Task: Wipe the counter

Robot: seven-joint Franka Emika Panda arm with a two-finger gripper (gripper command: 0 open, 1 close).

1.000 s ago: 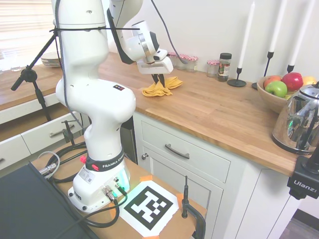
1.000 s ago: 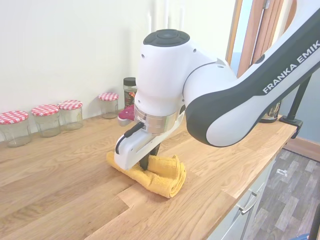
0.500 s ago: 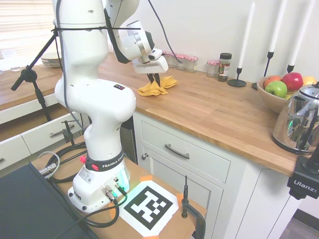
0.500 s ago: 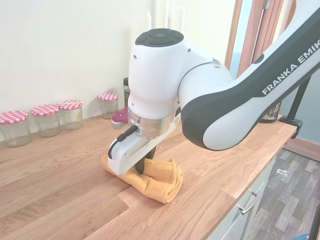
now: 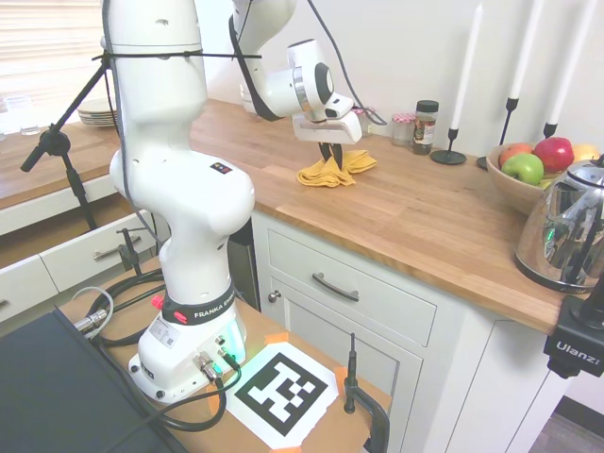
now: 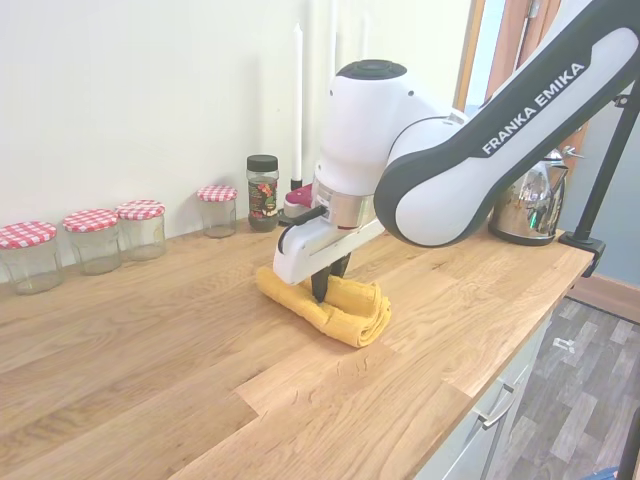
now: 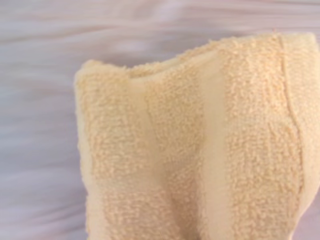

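First exterior view: white two-finger gripper (image 5: 329, 151) clamped down on crumpled yellow terry cloth (image 5: 337, 168), cloth pressed flat on long warm-brown butcher-block counter (image 5: 415, 212), mid-length, toward back wall. Judged mid-wipe; stretch toward chrome kettle (image 5: 569, 226) and fruit bowl (image 5: 524, 179) looks not yet covered.

Second exterior view: gripper (image 6: 325, 285) pinching cloth (image 6: 335, 305) against counter (image 6: 150, 370). Red-checked-lid glass jars (image 6: 95, 240) stand behind, close together.

Wrist view: cloth (image 7: 200, 150) fills centre and right of frame; wood blurred.
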